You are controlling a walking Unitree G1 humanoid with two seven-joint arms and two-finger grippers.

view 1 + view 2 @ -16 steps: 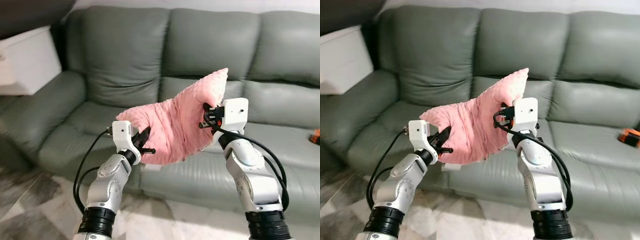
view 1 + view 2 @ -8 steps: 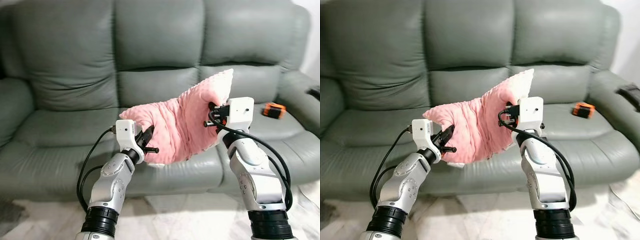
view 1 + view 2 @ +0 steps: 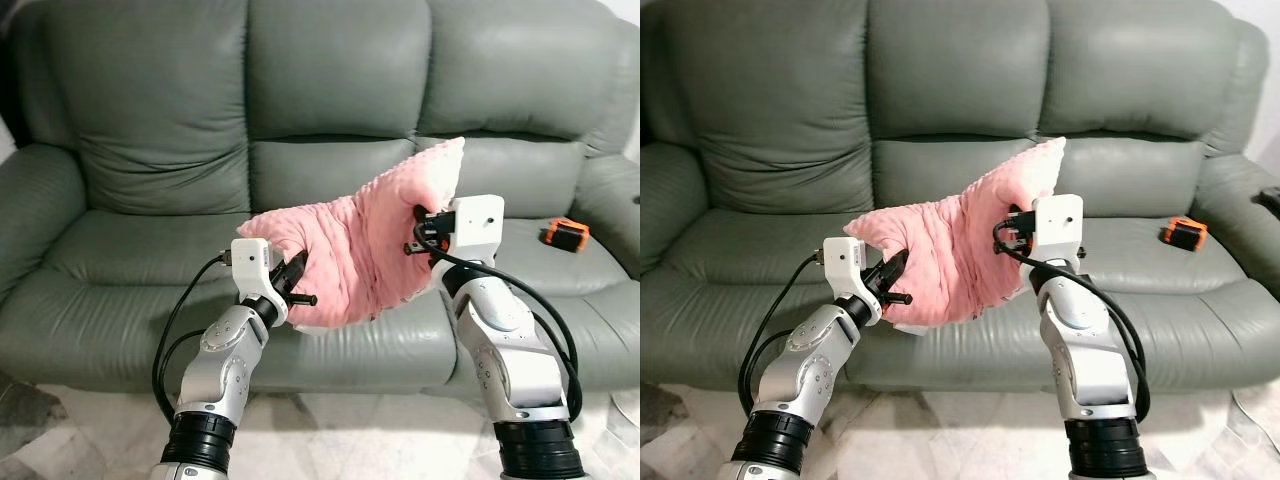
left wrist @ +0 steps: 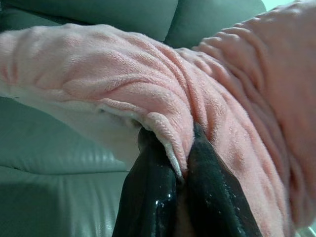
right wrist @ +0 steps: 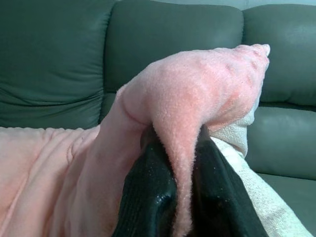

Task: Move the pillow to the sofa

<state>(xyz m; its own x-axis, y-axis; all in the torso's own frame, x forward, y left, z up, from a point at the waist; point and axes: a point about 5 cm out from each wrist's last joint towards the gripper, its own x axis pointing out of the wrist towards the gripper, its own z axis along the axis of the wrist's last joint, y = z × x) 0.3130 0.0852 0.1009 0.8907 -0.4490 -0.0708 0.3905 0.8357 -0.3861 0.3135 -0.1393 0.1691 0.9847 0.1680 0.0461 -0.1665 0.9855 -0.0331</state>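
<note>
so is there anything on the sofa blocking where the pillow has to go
Nothing visible does. The left claw and right claw hold the pink pillow up in front of the sofa, whose middle seat lies bare behind it. A small orange and black object sits on the right seat, off to the side.

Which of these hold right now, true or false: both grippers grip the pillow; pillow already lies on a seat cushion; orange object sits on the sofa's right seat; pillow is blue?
1. Both the left gripper and the right gripper are shut on the pink pillow. True.
2. The pillow rests on a seat cushion. False: it hangs in the air before the sofa, held between the arms.
3. A small orange object lies on the sofa's right seat. True.
4. The pillow is blue. False: it is pink.
</note>
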